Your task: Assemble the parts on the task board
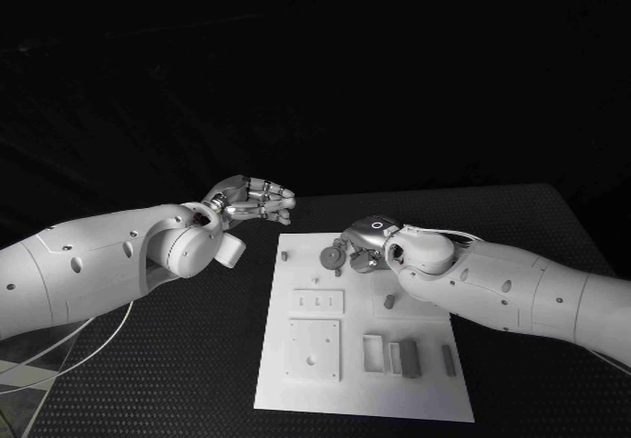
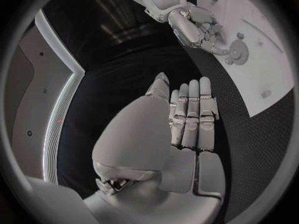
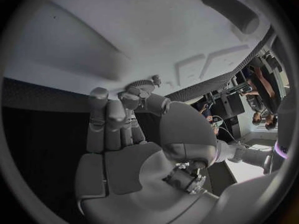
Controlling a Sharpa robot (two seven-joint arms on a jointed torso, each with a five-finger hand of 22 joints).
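Meanwhile, at the black table (image 1: 171, 365), the robot's right hand (image 1: 357, 248) works at the far end of the white task board (image 1: 296, 388), with thumb and fingertips beside a small toothed gear (image 3: 142, 86), just above the board's surface. The left hand (image 1: 253, 200) hovers off the board's far left corner, over bare table, fingers partly curled and side by side with nothing in them.

The likeliest trouble lies in the seating: the gear lies on the board, not yet held, and if it meets its peg tilted or off-centre it could jam, slip out or roll across the board. The gear (image 2: 238, 49) lies flat on the board just beside the working fingers and could be nudged as they come down.

From the head camera, the gear shows plainly, but the right hand's own fingers cover whatever peg it is meant for, so their alignment cannot be judged. The slim blocks (image 1: 390, 354) and recessed plates (image 1: 315, 348) at the board's near end show plainly, but their exact fit is hard to read.
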